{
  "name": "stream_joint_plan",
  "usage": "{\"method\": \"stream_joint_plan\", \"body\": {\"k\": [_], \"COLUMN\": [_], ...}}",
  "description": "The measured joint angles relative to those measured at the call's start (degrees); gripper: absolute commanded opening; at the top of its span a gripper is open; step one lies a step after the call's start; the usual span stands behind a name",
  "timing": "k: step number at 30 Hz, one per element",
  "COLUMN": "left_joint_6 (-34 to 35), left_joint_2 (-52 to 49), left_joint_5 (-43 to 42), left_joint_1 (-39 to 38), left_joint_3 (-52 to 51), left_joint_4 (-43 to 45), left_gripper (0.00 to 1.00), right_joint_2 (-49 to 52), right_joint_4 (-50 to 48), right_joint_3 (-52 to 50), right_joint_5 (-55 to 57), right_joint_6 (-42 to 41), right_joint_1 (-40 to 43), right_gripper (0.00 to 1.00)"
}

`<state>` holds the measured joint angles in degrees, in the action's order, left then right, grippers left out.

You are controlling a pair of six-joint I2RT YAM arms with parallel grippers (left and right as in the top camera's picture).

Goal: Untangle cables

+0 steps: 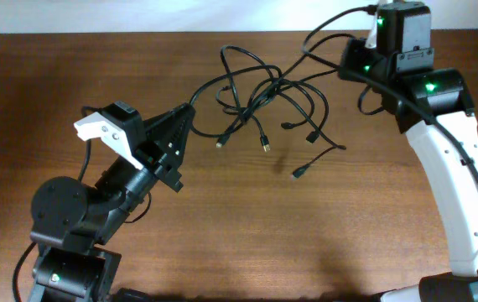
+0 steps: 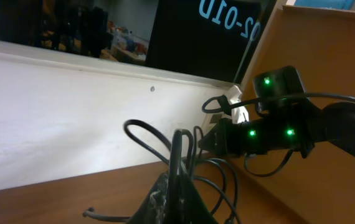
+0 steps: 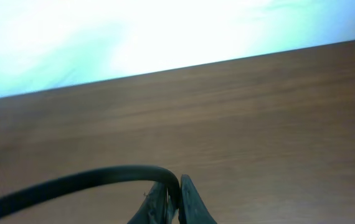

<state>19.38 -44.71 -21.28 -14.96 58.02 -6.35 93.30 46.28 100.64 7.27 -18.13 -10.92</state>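
Note:
The cables (image 1: 260,88) form a loose black tangle lifted over the far middle of the wooden table (image 1: 247,226), with several plug ends (image 1: 265,147) hanging down. My left gripper (image 1: 189,109) is shut on a strand at the tangle's left side. In the left wrist view the jaws (image 2: 180,183) pinch a strand, and cable loops (image 2: 145,133) rise above them. My right gripper (image 1: 342,72) is shut on a strand at the tangle's right side. In the right wrist view the jaws (image 3: 177,190) clamp a cable (image 3: 90,177) that curves off to the left.
A thicker black wire (image 1: 331,21) runs to the right arm's wrist at the back right. A white wall (image 2: 71,118) borders the table's far edge. In the left wrist view the right arm (image 2: 277,134) shows with green lights.

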Motion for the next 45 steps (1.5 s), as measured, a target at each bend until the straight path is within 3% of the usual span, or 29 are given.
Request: {"method": "stream_joint_plan", "body": {"k": [5,10,18,25,35,39,45], "left_joint_6": [-0.02,-0.02,-0.02,-0.02,-0.04,-0.02,-0.02], "left_joint_2": [0.04,2.97,4.85,4.85,4.98,4.98,4.98], "left_joint_5": [2.01,8.02,9.57,14.47,28.92,29.75,28.76], "left_joint_1": [0.42,6.23,14.78,15.39,15.69,15.74,15.74], "left_joint_3": [0.0,0.0,0.0,0.0,1.68,1.68,1.68], "left_joint_4": [-0.04,0.09,0.11,0.13,0.2,0.2,0.2], "left_gripper": [0.03,0.03,0.03,0.03,0.05,0.06,0.06], "right_joint_2": [0.0,0.0,0.0,0.0,0.0,0.07,0.11], "right_joint_4": [-0.02,-0.37,-1.33,-2.82,-3.08,-4.5,-7.28], "right_joint_3": [0.0,0.0,0.0,0.0,0.0,0.0,0.0], "right_joint_5": [7.52,8.66,9.22,9.25,9.64,6.27,-9.64], "right_joint_6": [-0.11,-0.09,-0.11,-0.11,-0.09,-0.07,-0.11], "right_joint_1": [7.17,13.46,20.02,23.06,31.91,32.63,31.17], "right_gripper": [0.04,0.04,0.04,0.04,0.04,0.04,0.04]}}
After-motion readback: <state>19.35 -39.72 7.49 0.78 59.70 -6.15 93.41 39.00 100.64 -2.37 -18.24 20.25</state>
